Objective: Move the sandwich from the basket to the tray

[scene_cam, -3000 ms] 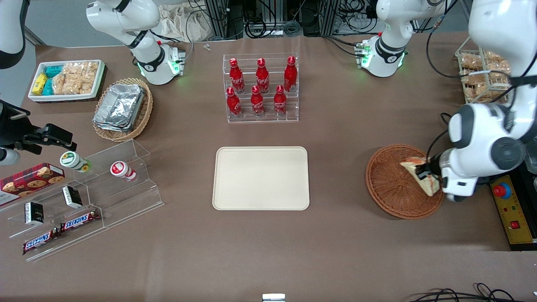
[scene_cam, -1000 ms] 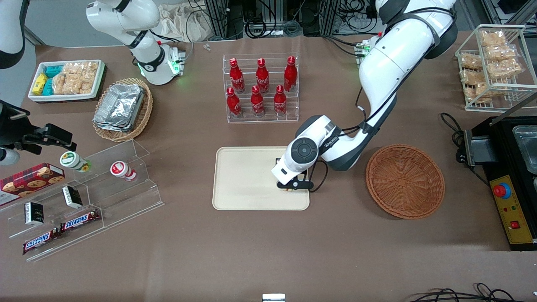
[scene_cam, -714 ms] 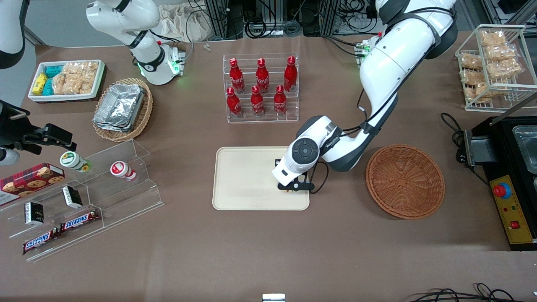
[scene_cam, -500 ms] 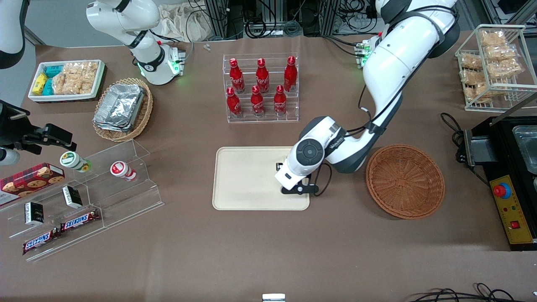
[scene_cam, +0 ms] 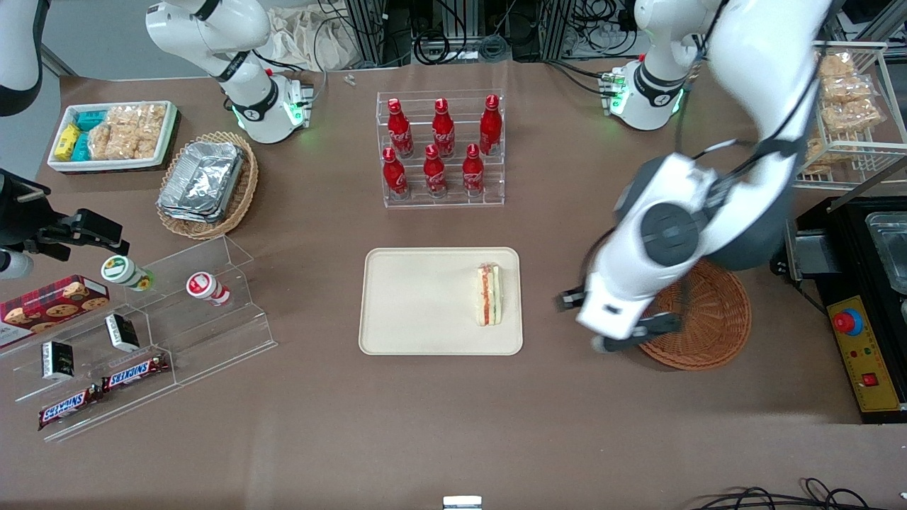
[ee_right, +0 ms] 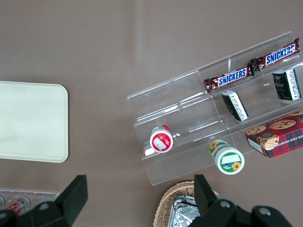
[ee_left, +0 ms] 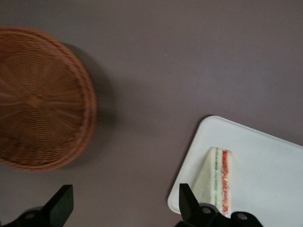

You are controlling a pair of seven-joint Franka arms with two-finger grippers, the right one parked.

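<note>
From the front we see the sandwich point(scene_cam: 489, 295) lying on the tray point(scene_cam: 418, 301), close to the tray's edge that faces the basket point(scene_cam: 708, 319), with its red and green filling stripe turned upward. The gripper point(scene_cam: 615, 322) hangs in the air above the table point(scene_cam: 453, 411), between the tray and the basket and over the basket's near rim. Its two dark fingers point(scene_cam: 567, 300) stand wide apart, and we see nothing between them. The basket is partly covered by the arm, and the part we can see holds nothing. A clear rack of red bottles point(scene_cam: 442, 147) stands farther from the camera than the tray.

In the left wrist view we look down past the two black fingertips point(ee_left: 60, 204), which are spread widely with only brown table between them; they touch nothing. The sandwich point(ee_left: 217, 182) rests near a rounded corner of the tray point(ee_left: 265, 161), and the woven basket point(ee_left: 40, 97) sits well apart from it, empty.

In the right wrist view we see a bare stretch of the tray point(ee_right: 31, 120) beside a clear stepped stand point(ee_right: 208, 109) carrying Snickers bars point(ee_right: 251, 66) and small cups point(ee_right: 161, 140).
</note>
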